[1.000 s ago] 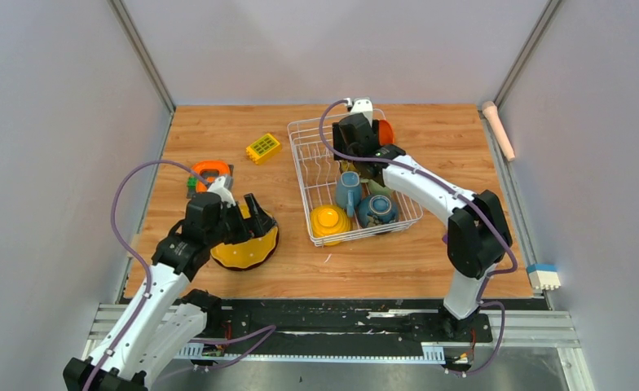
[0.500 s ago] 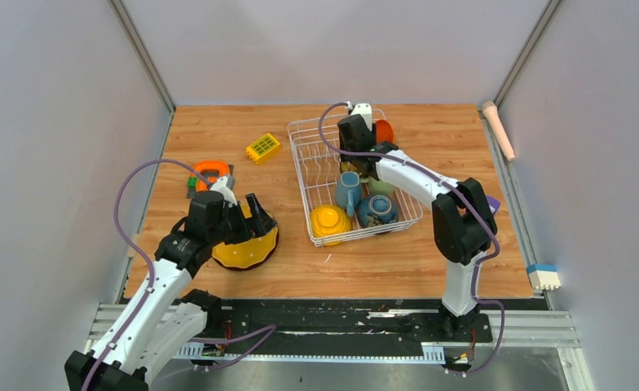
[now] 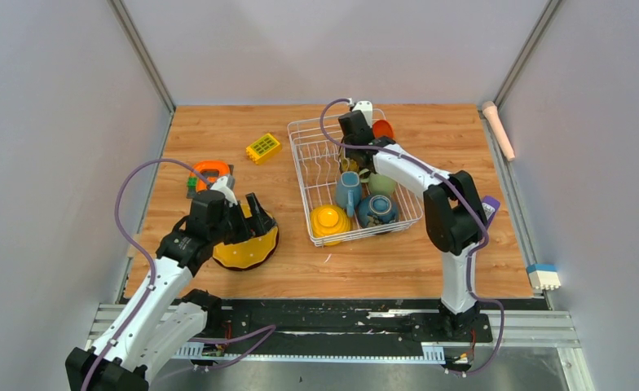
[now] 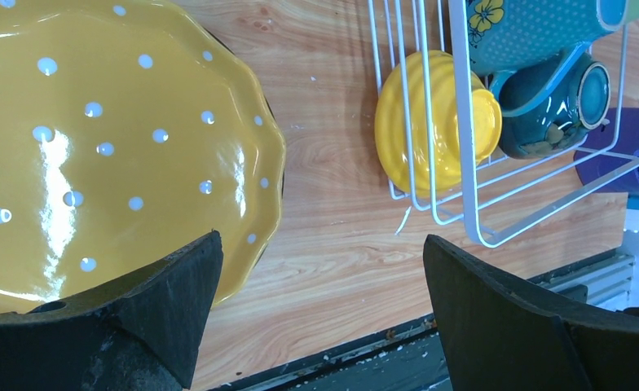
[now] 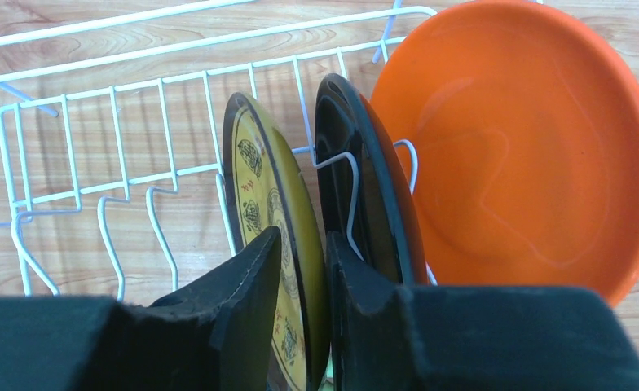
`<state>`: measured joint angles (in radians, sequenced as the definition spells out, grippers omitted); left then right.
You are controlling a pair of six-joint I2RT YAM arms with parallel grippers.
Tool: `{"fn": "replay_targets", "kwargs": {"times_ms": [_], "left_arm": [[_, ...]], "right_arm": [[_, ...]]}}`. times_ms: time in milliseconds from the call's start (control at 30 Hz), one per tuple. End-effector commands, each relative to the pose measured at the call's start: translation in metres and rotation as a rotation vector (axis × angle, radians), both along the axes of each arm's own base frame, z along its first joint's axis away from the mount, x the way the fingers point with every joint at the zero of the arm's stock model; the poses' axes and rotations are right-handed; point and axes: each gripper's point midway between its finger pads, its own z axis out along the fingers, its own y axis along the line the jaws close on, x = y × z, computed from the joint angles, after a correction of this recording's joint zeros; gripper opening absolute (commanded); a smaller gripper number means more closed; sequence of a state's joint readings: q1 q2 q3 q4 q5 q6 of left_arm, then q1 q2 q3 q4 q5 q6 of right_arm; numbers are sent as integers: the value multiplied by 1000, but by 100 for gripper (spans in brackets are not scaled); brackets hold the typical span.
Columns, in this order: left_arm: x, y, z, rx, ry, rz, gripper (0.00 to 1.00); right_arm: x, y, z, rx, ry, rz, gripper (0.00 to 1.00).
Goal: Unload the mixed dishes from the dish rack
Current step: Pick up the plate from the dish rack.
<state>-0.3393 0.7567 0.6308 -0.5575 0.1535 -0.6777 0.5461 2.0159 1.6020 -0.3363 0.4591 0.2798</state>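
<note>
Right wrist view only: right gripper (image 5: 300,322) closed on the yellow patterned plate (image 5: 259,171), one finger on each face; plate upright between tines (image 5: 161,220) at the far end of the dish rack (image 3: 301,181).
Behind it, same view: black plate (image 5: 357,163) just beside, also on edge; orange plate (image 5: 528,155) leaning at the rack's end wall.
Top view of that grip: hidden under the right wrist; parts of the orange plate and the yellow patterned plate visible past it.
Left wrist view only: left gripper (image 4: 324,326) spread wide, holding nothing; one finger over the rim of the yellow dotted plate (image 4: 96,147), the other over bare table (image 4: 332,228).
Top view of the left side: dotted plate lying on a dark brown plate (image 3: 269,248), left of the rack and apart from it.
Rack, near end: yellow bowl (image 3: 330,221) in the near-left corner; dark bowl (image 3: 376,209) beside it; blue mug (image 3: 348,191) and pale green mug (image 3: 381,184) just behind.
In the way: black plate close against one right finger; tines on both sides of the gripped plate.
Around: yellow studded brick (image 3: 263,147) and orange round gadget (image 3: 210,171) on the table left of the rack; pink cylinder (image 3: 498,129) along the right wall; blue-and-white block (image 3: 544,277) at the near right.
</note>
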Motion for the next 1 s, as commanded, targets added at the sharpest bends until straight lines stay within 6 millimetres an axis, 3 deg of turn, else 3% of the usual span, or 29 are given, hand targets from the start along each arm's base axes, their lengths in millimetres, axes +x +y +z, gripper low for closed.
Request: {"fn": "replay_targets", "kwargs": {"times_ms": [0, 333, 667, 967], "left_arm": [[6, 3, 4, 19, -28, 8, 100], [6, 3, 3, 20, -23, 8, 100], [6, 1, 1, 13, -17, 1, 100], [8, 1, 9, 3, -54, 7, 100]], "right_arm": [[15, 10, 18, 55, -46, 6, 25], [4, 4, 53, 16, -106, 36, 0], [-7, 18, 114, 30, -233, 82, 0], [-52, 33, 163, 222, -323, 142, 0]]}}
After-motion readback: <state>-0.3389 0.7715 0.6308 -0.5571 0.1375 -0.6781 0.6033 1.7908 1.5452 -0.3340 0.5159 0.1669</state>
